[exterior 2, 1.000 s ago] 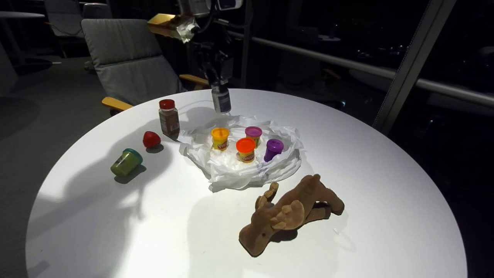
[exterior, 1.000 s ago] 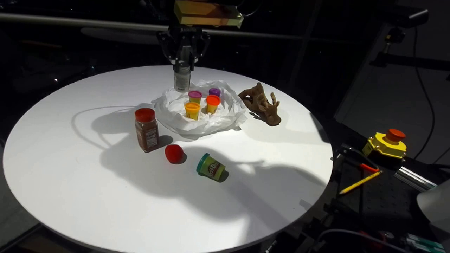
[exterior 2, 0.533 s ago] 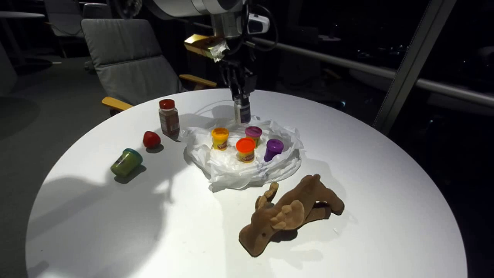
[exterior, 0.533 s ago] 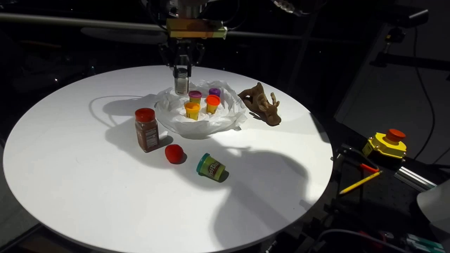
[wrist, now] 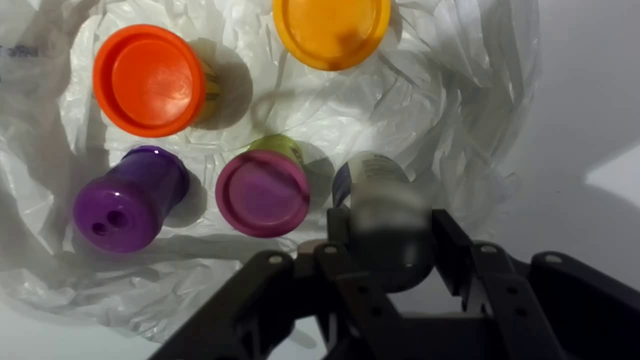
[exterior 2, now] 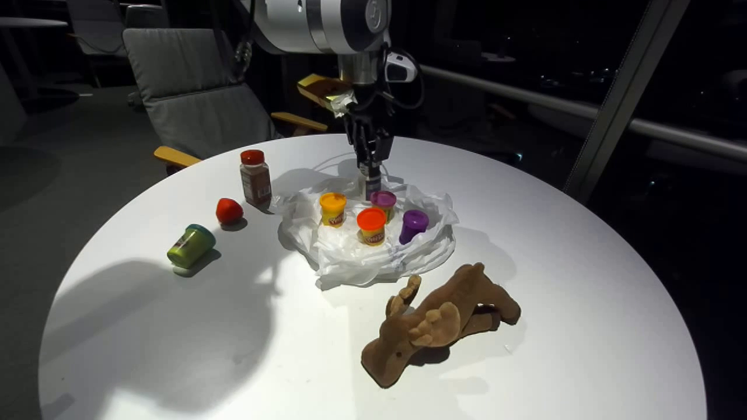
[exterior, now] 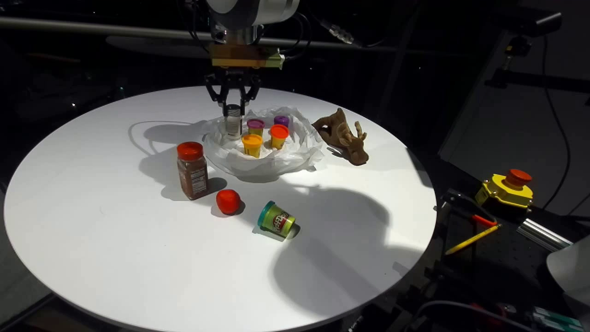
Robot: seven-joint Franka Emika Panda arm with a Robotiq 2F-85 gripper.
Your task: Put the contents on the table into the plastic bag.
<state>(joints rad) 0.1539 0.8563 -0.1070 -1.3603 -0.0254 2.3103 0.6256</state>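
My gripper (exterior: 234,112) is shut on a small grey-white bottle (exterior: 233,128) with a dark cap. The bottle is upright at the bag's inner edge, beside the pink-lidded tub (wrist: 262,192); I cannot tell if its base touches the bag. The crumpled white plastic bag (exterior 2: 350,271) lies spread open. In it stand a yellow-lidded tub (exterior: 252,146), an orange-lidded tub (exterior 2: 372,224) and a tilted purple container (wrist: 132,200). Outside it lie a red-lidded spice jar (exterior: 192,173), a red ball (exterior: 228,201), a green tub (exterior: 278,220) on its side and a brown plush moose (exterior 2: 437,321).
Everything stands on a round white table (exterior: 161,272). A grey chair (exterior 2: 198,93) stands beyond the edge. A yellow box with a red button (exterior: 507,186) and a pencil (exterior: 472,240) are on a black surface beside the table.
My gripper has come down with the bottle, from above the bag's edge to inside the bag beside the pink-lidded tub. The other things have not moved.
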